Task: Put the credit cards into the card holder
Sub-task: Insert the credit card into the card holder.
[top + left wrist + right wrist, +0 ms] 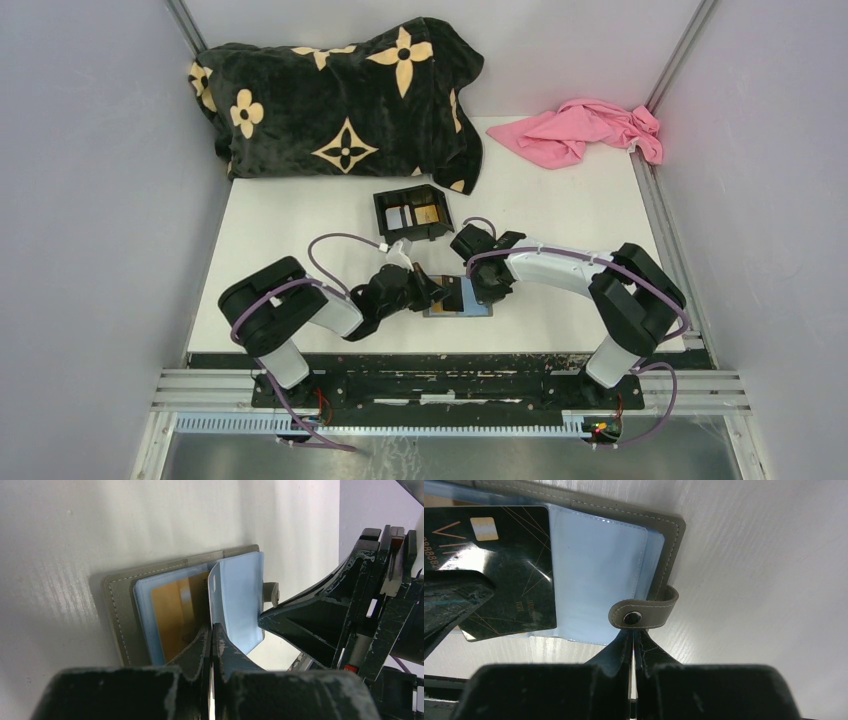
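The grey card holder [478,309] lies open on the white table between my two grippers. A gold credit card [175,615] sits in its left clear sleeve. My left gripper [212,630] is shut on a black credit card [514,570], held on edge over the blue sleeves [594,575] near the fold. My right gripper [633,635] is shut with nothing between its fingers, its tips touching the clasp tab [644,612] at the holder's right edge. In the top view the left gripper [437,290] and right gripper [488,290] nearly meet over the holder.
A black plastic box [380,205] behind the holder contains a silvery card [398,216] and a gold card [426,212]. A black flower-patterned blanket [340,95] covers the back left. A pink cloth [585,130] lies back right. Grey walls close in on both sides.
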You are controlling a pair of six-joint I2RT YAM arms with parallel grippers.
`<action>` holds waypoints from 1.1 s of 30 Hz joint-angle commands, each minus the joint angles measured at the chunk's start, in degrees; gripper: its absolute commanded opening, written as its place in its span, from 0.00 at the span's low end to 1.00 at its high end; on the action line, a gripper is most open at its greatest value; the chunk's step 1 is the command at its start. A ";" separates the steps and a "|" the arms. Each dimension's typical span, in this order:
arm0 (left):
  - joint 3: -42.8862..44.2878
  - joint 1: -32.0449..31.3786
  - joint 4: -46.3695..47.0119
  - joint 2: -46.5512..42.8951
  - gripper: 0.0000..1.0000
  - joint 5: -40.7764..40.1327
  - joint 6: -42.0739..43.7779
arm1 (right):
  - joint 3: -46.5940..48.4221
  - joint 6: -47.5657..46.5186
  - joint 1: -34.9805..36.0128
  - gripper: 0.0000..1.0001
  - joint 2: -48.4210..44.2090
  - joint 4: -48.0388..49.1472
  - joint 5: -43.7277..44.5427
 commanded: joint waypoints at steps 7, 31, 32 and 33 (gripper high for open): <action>-3.92 -0.34 1.97 3.35 0.03 -1.53 -3.74 | -0.43 1.37 -0.43 0.05 1.85 0.06 1.29; -3.68 -1.01 13.18 11.02 0.03 0.62 -10.76 | -0.16 1.20 -0.42 0.05 3.22 0.33 0.19; -3.57 -1.08 13.14 11.16 0.03 0.76 -10.84 | -0.11 1.21 -0.43 0.05 3.30 0.27 0.11; -3.47 -1.18 13.16 11.24 0.03 0.77 -10.92 | -0.05 1.21 -0.43 0.05 3.39 0.33 0.10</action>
